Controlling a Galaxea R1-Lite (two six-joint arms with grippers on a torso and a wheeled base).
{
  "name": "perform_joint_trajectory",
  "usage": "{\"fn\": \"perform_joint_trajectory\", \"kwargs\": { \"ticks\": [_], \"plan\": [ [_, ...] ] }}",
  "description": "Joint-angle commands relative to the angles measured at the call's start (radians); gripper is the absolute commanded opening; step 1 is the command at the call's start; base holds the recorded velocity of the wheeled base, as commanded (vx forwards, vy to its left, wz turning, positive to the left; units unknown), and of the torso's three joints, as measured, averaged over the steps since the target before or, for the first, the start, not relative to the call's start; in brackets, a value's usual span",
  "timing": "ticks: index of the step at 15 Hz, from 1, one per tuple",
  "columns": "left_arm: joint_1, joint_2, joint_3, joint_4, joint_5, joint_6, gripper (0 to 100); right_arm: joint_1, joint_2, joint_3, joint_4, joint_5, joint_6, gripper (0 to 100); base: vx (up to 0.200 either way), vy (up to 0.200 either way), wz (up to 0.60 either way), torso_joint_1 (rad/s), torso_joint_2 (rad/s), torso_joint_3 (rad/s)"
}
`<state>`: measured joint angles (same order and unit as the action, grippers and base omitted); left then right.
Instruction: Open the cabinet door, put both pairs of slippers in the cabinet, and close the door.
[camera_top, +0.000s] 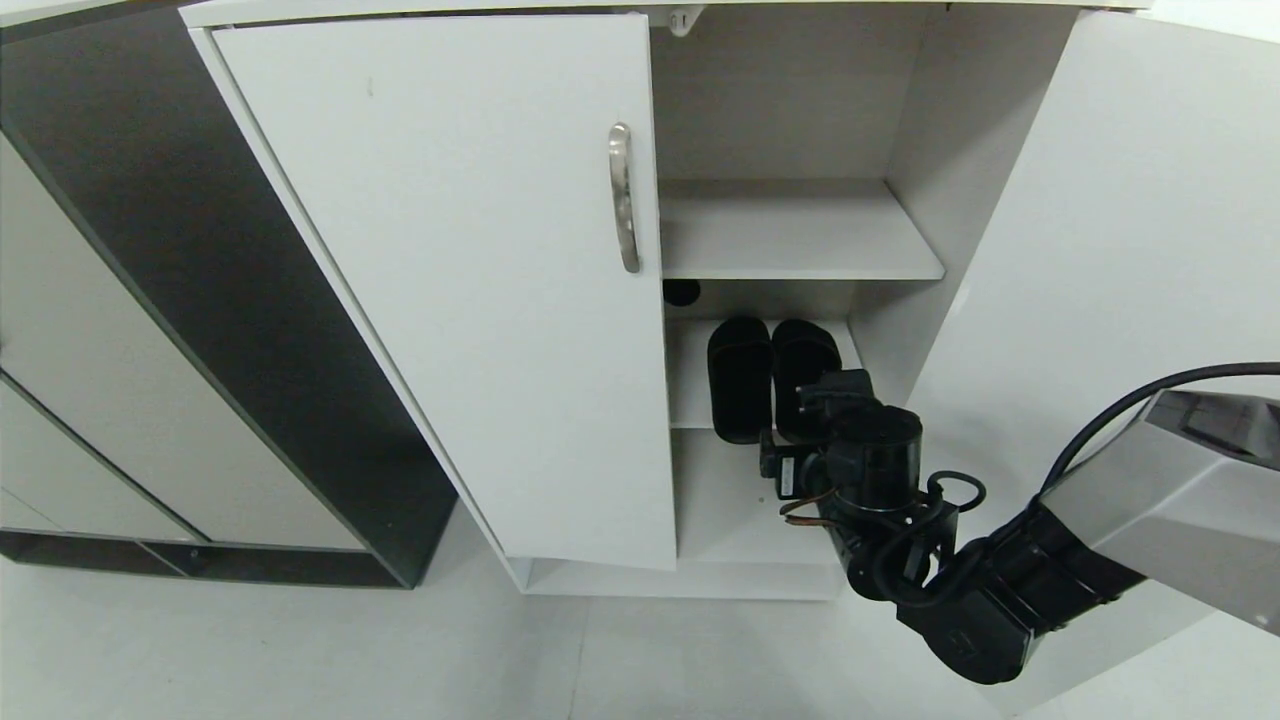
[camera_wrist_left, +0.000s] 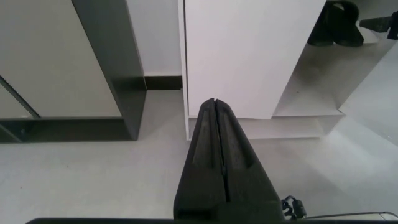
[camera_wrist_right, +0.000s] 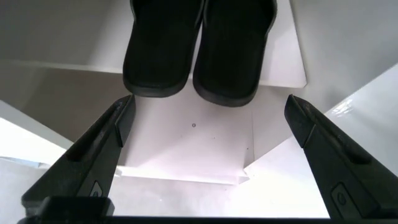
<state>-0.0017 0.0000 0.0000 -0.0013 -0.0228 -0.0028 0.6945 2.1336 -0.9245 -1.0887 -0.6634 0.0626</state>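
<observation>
Black slippers (camera_wrist_right: 163, 43) just beyond right hand (camera_wrist_right: 210, 109).

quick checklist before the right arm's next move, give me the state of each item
1. Right door open: ok.
2. One pair of black slippers on the middle shelf: ok, though their near ends overhang its front edge.
3. Right gripper open and empty, just in front of that pair: ok.
4. Second pair inside: cannot tell. Only a dark shape shows past the edge of the left door.
5. Left gripper shut, holding nothing: ok.
</observation>
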Motion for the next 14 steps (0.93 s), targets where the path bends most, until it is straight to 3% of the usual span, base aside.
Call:
{"fn": "perform_joint_trajectory", "kwargs": {
  "ticks": [1,11,14],
  "plan": [
    [0.000,0.002,0.000,0.000,0.000,0.001,0,0.000,-0.001,0.001,0.000,-0.001,0.000,100,0.000,0.000,0.00,0.000,0.00,0.000],
    [0.000,0.002,0.000,0.000,-0.002,0.001,0,-0.004,0.003,0.004,0.000,-0.004,-0.009,100,0.000,0.000,0.00,0.004,0.00,0.152],
    [0.000,0.002,0.000,0.000,-0.002,0.003,0,-0.004,-0.015,0.061,-0.057,0.057,-0.020,100,0.000,0.000,0.00,0.004,0.00,0.146]
  ]
}}
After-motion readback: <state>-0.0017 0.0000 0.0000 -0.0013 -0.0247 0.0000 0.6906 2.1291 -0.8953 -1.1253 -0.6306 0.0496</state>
